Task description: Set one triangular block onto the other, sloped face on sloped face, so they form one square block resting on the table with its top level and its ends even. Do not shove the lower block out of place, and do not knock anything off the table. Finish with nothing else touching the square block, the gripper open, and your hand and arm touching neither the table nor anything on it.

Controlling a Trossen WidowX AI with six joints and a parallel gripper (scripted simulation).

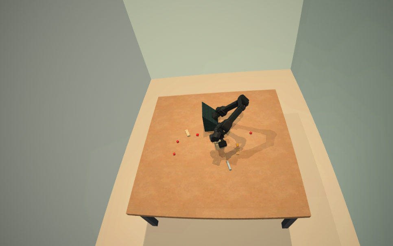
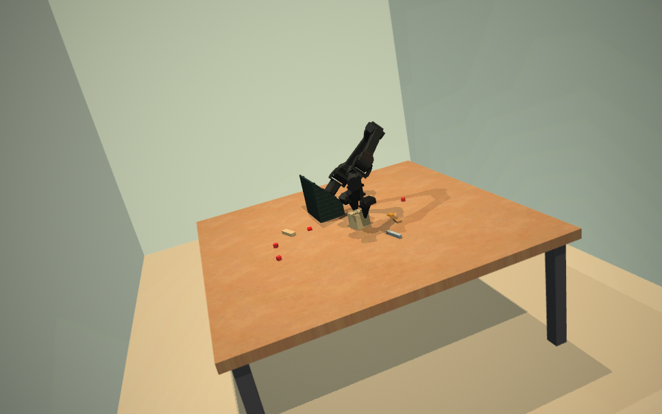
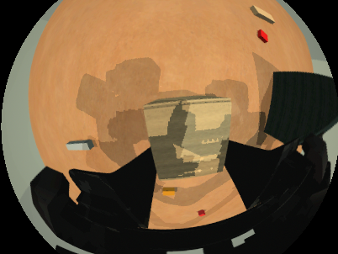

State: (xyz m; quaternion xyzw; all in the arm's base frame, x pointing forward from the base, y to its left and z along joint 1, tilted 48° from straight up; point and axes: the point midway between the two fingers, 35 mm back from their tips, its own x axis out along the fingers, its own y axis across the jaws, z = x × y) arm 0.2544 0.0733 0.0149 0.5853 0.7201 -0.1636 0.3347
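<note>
The claw (image 1: 219, 142) (image 2: 360, 212) (image 3: 187, 145) grips the top block (image 2: 362, 215) (image 3: 189, 140) mid-picture, maybe to fit slope on slope and make a square.

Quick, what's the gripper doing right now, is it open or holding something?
Gripper: closed on the upper triangular block, which sits at the lower one.

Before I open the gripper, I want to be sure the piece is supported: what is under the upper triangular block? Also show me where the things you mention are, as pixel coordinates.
The lower triangular block (image 2: 354, 223) sits under the upper one (image 3: 191, 139); the sloped faces between them are covered, so full contact can't be confirmed.
</note>
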